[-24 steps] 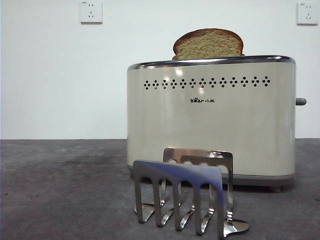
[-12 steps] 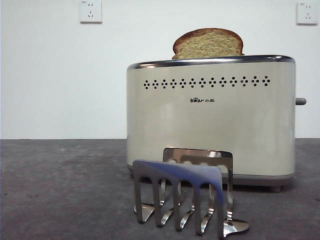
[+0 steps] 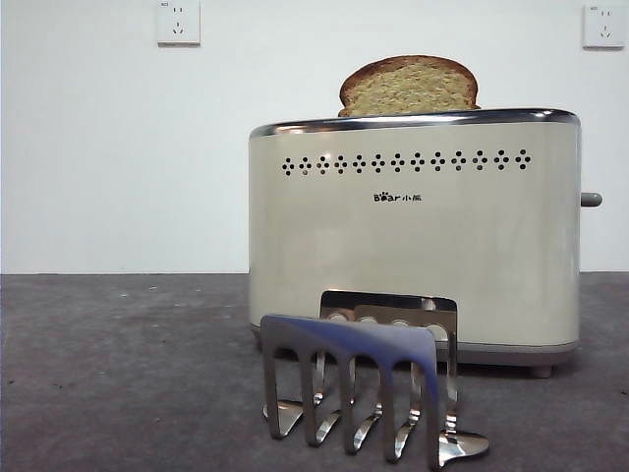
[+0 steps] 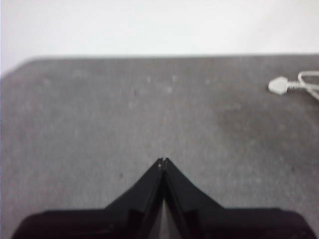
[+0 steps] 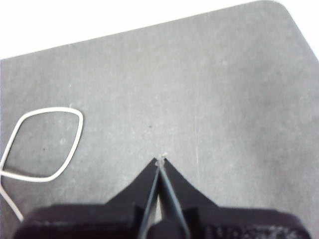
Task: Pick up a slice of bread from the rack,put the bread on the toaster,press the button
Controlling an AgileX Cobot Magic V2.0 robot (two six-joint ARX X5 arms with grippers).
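On the dark grey table (image 3: 118, 374), front view: cream-beige two-slot toaster (image 3: 413, 236) with chrome rim; brown speckled slice of bread (image 3: 409, 87) stands upright in a slot, domed top protruding. Small grey lever button (image 3: 591, 200) projects from its narrow end. Shiny steel rack (image 3: 359, 383) in front, empty. Left wrist view: left gripper (image 4: 163, 161) over bare mat, jaws pressed together; white plug (image 4: 279, 85) nearby. Right wrist view: right gripper (image 5: 160, 161) likewise closed, near a white cable loop (image 5: 42, 144).

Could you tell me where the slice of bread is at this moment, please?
In the front view, the slice of bread stands upright in the toaster, its domed top above the chrome rim, right of centre, behind the rack.
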